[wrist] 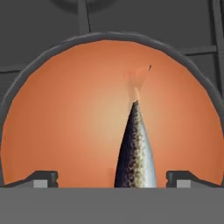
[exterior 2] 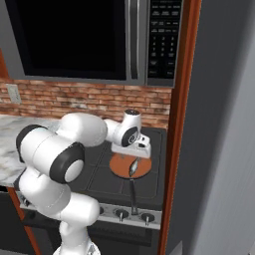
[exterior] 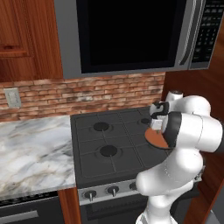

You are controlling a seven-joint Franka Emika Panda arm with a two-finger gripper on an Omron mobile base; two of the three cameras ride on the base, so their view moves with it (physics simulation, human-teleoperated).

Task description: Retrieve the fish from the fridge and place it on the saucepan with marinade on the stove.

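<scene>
The slim grey-silver fish [wrist: 136, 148] lies in the saucepan [wrist: 52, 127] on the orange-brown marinade [wrist: 74, 109], tail fin towards the pan's middle. My gripper [wrist: 111, 180] hovers just over it, open, one fingertip on each side of the fish and well apart from it. From the right base view, the fish [exterior 2: 133, 167] rests in the saucepan [exterior 2: 119, 168] on the stove's [exterior 2: 99, 175] front right burner, directly under my gripper [exterior 2: 131, 152]. The pan's thin dark handle [exterior 2: 133, 195] points at the knobs. The arm hides part of the saucepan [exterior: 155, 139] in the left base view.
A microwave [exterior: 127, 35] hangs above the stove [exterior: 100, 140]. A marble counter [exterior: 30, 148] lies to its left, with a brick wall [exterior: 87, 94] behind. A wooden panel [exterior 2: 175, 149] and the grey fridge side [exterior 2: 219, 149] stand close on the right.
</scene>
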